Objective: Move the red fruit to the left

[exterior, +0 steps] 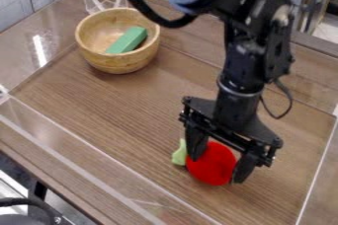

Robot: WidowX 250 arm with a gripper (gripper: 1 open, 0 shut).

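Brown wooden boards point(99, 120) form the tabletop as a black claw point(211, 154), its jaws spread, straddles a round red fruit point(212, 168) near the front edge. Dark fingers hide parts of the fruit's sides; its light-green stem shows at left. Beyond, a wooden bowl point(99, 59) holds a flat green piece point(128, 40).

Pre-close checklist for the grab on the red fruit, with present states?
- Jaws open: ok
- Jaws lowered around the fruit: ok, they stand at either side of it
- Red fruit resting on the table: cannot tell, its underside is hidden
- Jaws low enough to grip: cannot tell from this angle
- Wooden bowl away from the fruit: ok
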